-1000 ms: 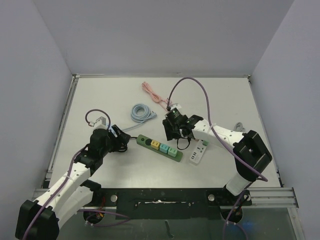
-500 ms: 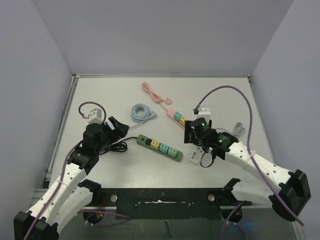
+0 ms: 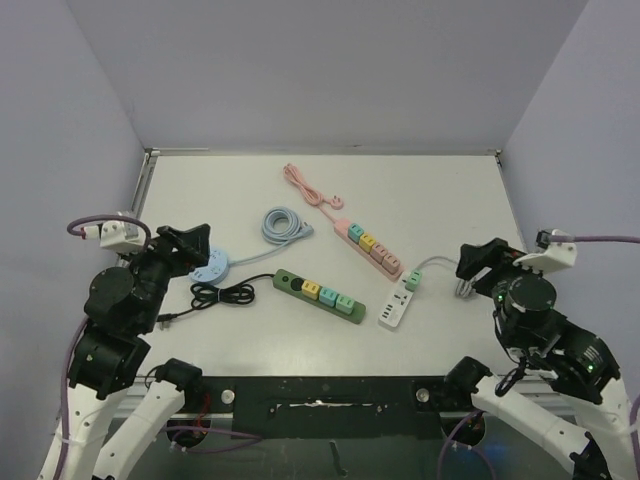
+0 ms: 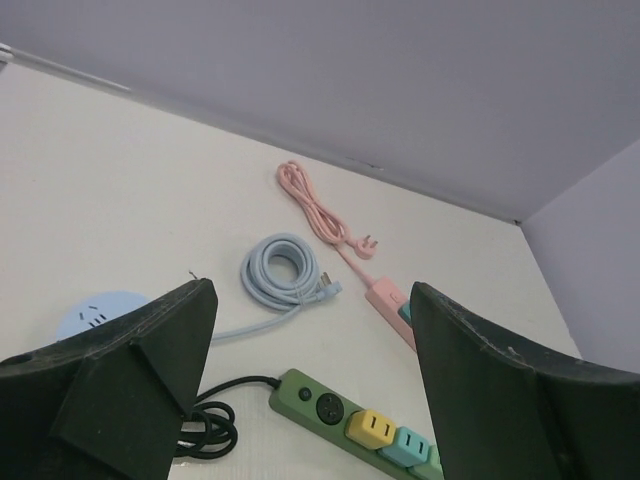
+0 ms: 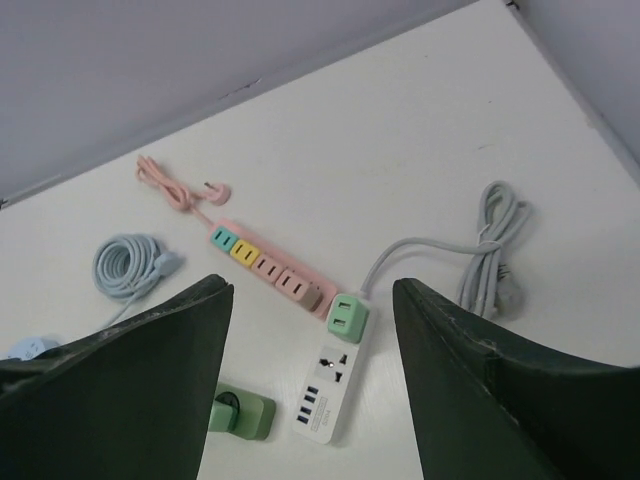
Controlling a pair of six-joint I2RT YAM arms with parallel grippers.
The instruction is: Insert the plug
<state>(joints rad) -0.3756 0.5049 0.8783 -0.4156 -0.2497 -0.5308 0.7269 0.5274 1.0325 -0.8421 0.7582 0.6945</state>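
A green power strip [image 3: 320, 293] with yellow and teal sockets lies mid-table, its black cable [image 3: 215, 295] coiled to its left. A pink strip [image 3: 368, 245] has a pink cable ending in a loose plug [image 3: 340, 205]. A white strip [image 3: 398, 305] has a grey cable [image 3: 470, 280]. My left gripper [image 3: 188, 243] is raised at the left edge, open and empty. In the left wrist view [image 4: 310, 400] the green strip [image 4: 360, 425] shows between its fingers. My right gripper [image 3: 480, 262] is raised at the right, open and empty. In the right wrist view [image 5: 310, 380] the white strip [image 5: 335, 385] shows between its fingers.
A coiled light-blue cable [image 3: 285, 223] lies behind the green strip, leading to a round light-blue socket [image 3: 208, 268] at the left. The pink cable [image 3: 305, 188] runs toward the back wall. Grey walls enclose the table on three sides.
Both arms have pulled back from the table's middle toward their bases and risen. The right arm's retreat uncovered the pink and white strips. Nothing is held.
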